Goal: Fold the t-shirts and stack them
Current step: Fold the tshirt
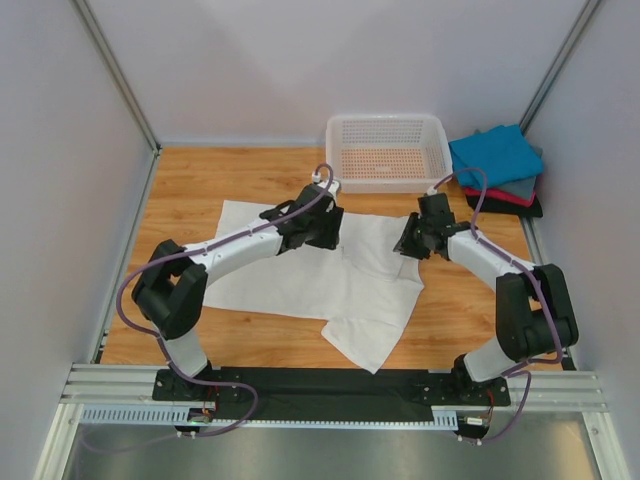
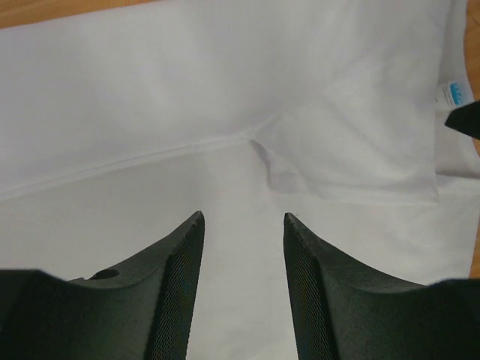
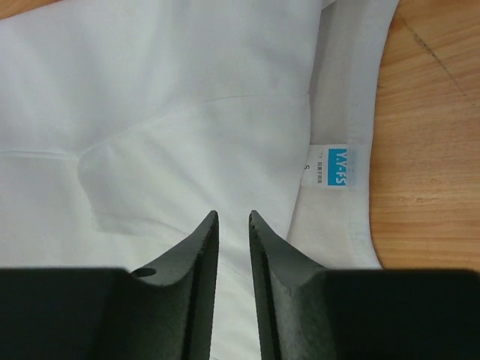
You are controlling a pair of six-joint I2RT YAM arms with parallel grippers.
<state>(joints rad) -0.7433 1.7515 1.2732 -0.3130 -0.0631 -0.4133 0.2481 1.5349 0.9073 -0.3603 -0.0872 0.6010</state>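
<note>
A white t-shirt (image 1: 330, 275) lies spread and partly folded on the wooden table, one corner hanging toward the near edge. My left gripper (image 1: 326, 236) hovers over its upper middle, open, with bare white cloth (image 2: 225, 90) showing between the fingers (image 2: 244, 217). My right gripper (image 1: 407, 244) sits at the shirt's right edge beside the collar and its blue neck label (image 3: 339, 166). Its jaws (image 3: 233, 215) stand close together with a narrow gap over the cloth. Folded t-shirts are stacked at the back right, teal-blue (image 1: 497, 158) on top, then grey (image 1: 527, 186), red (image 1: 500, 196) and black (image 1: 512, 209).
A white plastic mesh basket (image 1: 388, 182) stands at the back centre, left of the folded stack. Grey walls enclose the table on three sides. Bare wood (image 1: 190, 190) shows left of the shirt, and the metal mounting rail (image 1: 330, 385) runs along the near edge.
</note>
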